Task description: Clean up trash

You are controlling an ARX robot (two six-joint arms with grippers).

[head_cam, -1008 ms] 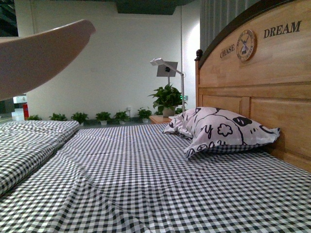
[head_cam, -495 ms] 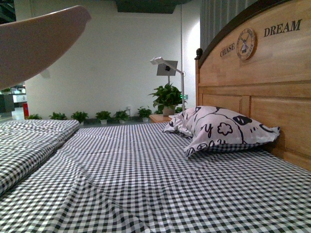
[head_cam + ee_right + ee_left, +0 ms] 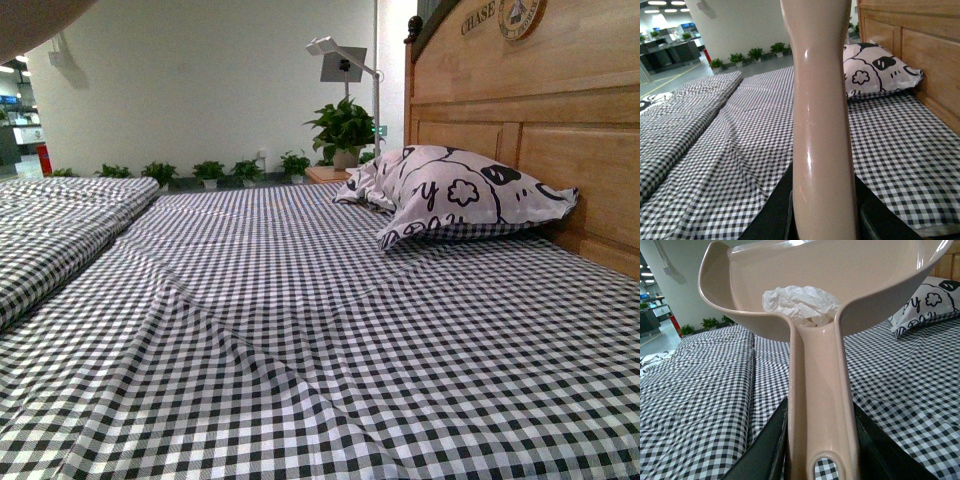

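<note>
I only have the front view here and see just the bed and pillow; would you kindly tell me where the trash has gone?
Observer: The left wrist view shows the trash, a crumpled pale wad, lying inside a beige dustpan.
Operator: Thank you. Who is holding that dustpan?
Observer: The left gripper is clamped on the dustpan's handle, above the checked bed.
Operator: And is the right arm free?
Observer: No, the right gripper is shut on a beige handle; what is at its far end is out of frame.
</note>
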